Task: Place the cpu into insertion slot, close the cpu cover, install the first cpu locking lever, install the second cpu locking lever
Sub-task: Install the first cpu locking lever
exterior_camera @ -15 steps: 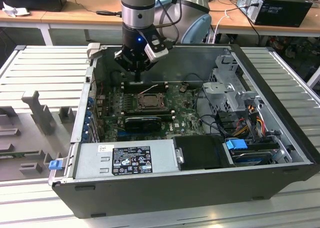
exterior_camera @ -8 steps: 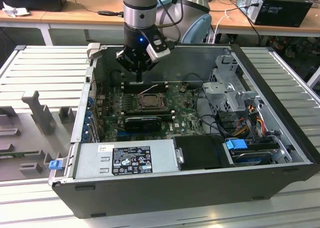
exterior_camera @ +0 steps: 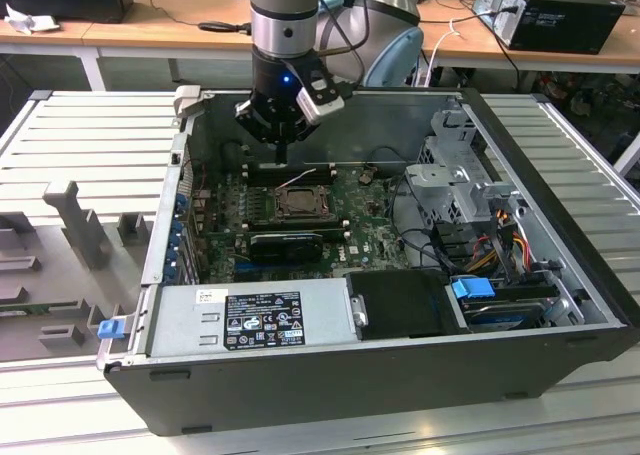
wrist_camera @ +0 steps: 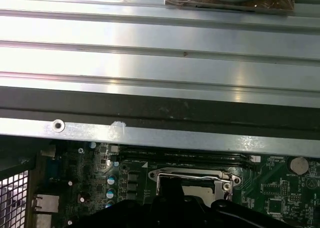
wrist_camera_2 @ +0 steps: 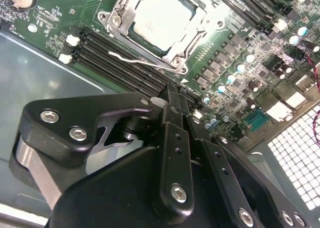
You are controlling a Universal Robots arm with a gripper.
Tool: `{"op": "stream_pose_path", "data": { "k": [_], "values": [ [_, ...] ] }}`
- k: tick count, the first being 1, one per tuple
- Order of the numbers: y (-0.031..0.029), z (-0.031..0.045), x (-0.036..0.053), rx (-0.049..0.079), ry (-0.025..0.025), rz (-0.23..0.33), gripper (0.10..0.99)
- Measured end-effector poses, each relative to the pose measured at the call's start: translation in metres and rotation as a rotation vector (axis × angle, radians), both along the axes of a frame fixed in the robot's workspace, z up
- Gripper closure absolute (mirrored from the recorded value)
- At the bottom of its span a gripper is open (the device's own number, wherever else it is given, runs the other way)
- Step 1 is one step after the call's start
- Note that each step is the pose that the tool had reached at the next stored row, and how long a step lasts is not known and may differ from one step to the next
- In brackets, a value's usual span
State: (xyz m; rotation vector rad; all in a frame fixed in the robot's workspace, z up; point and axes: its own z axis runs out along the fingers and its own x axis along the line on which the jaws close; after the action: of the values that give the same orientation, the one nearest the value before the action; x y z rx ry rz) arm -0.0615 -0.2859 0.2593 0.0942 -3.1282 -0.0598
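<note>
The cpu, a pale silver square, lies in the insertion slot on the green board. The cpu cover, a silver frame, lies flat around it, and the chip shows through its window. One thin wire locking lever stands away from the socket's edge, over the black memory slots. In the first wrist view a lever runs along the socket's rim. My gripper hangs just above the board beside the socket, on the memory-slot side, shut with nothing between its fingers.
The open computer case walls the board in on all sides. A power supply sits at the front, and a drive cage with cables at the exterior view's right. A black card lies in front of the socket. Grey fixtures stand left of the case.
</note>
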Motion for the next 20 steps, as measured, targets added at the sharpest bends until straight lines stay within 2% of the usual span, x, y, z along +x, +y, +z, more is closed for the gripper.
{"op": "stream_pose_path", "data": {
  "k": [7,8,10,11,12,13,15,17,20],
  "values": [
    [0.0,-0.0011,0.0058,0.0,-0.0002,0.0,0.98],
    [-0.0001,-0.001,0.0064,0.005,0.0001,0.0,0.98],
    [0.0,-0.0012,0.0067,0.036,0.0,0.0,0.98],
    [-0.0001,-0.0013,0.0067,0.068,-0.0001,0.0,0.98],
    [-0.0002,-0.0015,0.0066,0.095,-0.0001,0.0,0.98],
    [-0.0004,-0.0026,0.0067,0.099,-0.0008,0.0,0.98],
    [-0.0025,-0.005,0.0085,0.08,-0.0008,0.0,0.98],
    [-0.0029,-0.0082,0.0129,0.077,-0.0008,0.0,0.98],
    [-0.0028,-0.0165,0.026,0.077,-0.0008,0.0,0.98]
  ]
}}
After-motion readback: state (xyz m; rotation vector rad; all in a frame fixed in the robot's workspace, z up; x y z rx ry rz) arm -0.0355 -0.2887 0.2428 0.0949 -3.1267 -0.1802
